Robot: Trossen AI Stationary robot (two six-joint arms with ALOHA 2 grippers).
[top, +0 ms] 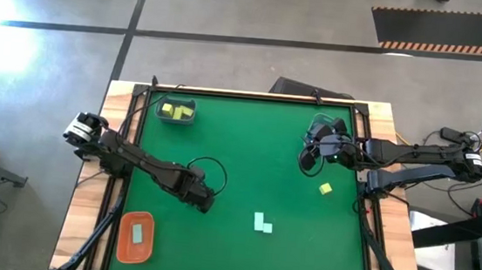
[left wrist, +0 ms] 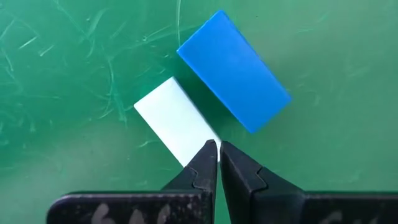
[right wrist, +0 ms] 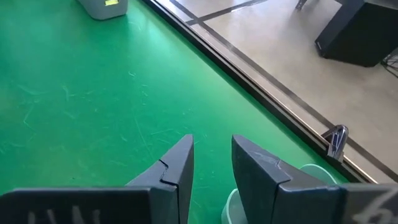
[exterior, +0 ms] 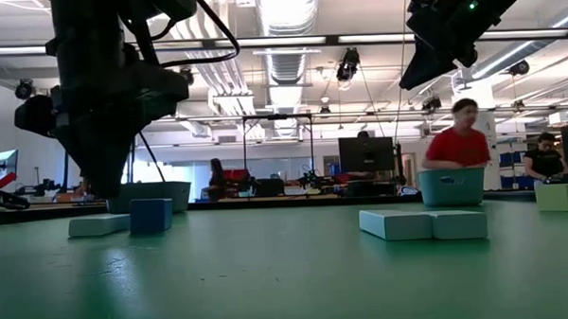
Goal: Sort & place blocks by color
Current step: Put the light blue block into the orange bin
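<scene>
Right now the left gripper [left wrist: 217, 146], fingers pinched together and empty, hangs over a mint block [left wrist: 175, 121] beside a blue block [left wrist: 233, 71] toward the bench's near-left; descending unopened could knock both. Parted and empty, the right gripper [top: 309, 154] waits near the far-right corner.

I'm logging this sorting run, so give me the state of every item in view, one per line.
left hand: shut, empty, above the mint block
right hand: open, empty, near the right tray
blue block: on the mat, unsorted
left tray: holds yellow blocks
orange tray: holds one block
</scene>
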